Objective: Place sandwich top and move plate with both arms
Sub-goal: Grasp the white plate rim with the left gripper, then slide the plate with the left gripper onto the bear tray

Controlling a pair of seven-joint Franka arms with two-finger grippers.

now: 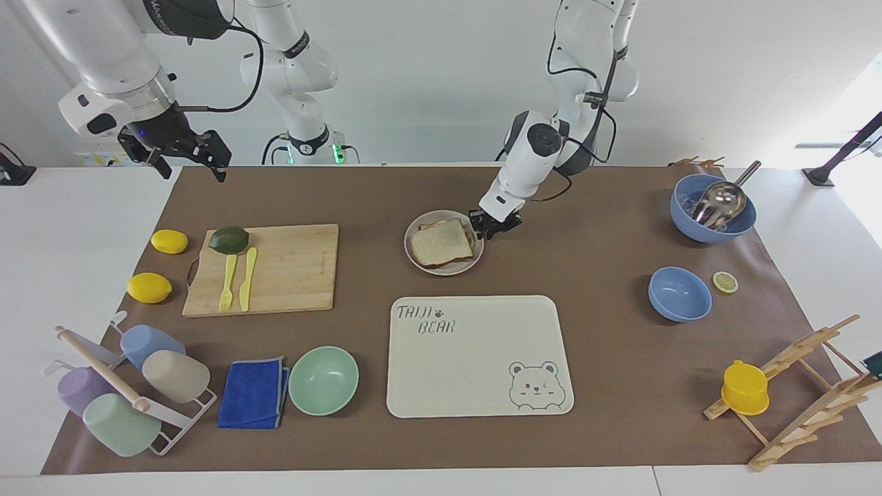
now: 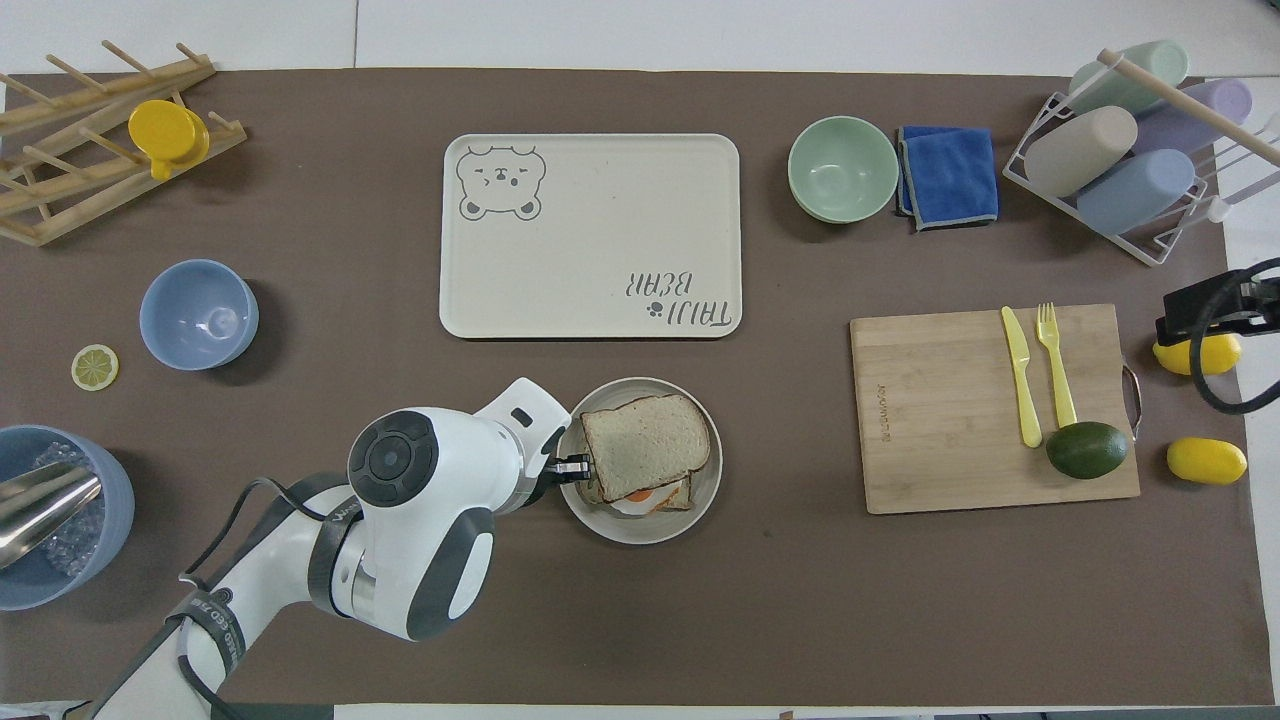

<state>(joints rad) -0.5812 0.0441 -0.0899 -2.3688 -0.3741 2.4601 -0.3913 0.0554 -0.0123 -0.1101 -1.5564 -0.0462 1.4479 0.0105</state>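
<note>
Cream bear tray [image 1: 475, 358] lies mid-table. Mint-green bowl [image 1: 323, 379] sits just beside a folded blue cloth [image 1: 253, 393]. Cutting board [image 1: 275, 270] carries an avocado [image 1: 229, 240], yellow fork [image 1: 227, 282] and knife [image 1: 247, 278].

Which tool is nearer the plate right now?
Left. The left tool is shut on the plate rim at the edge toward the left arm's end. The right tool is open, raised over the mat's corner near the cutting board, well away.
</note>
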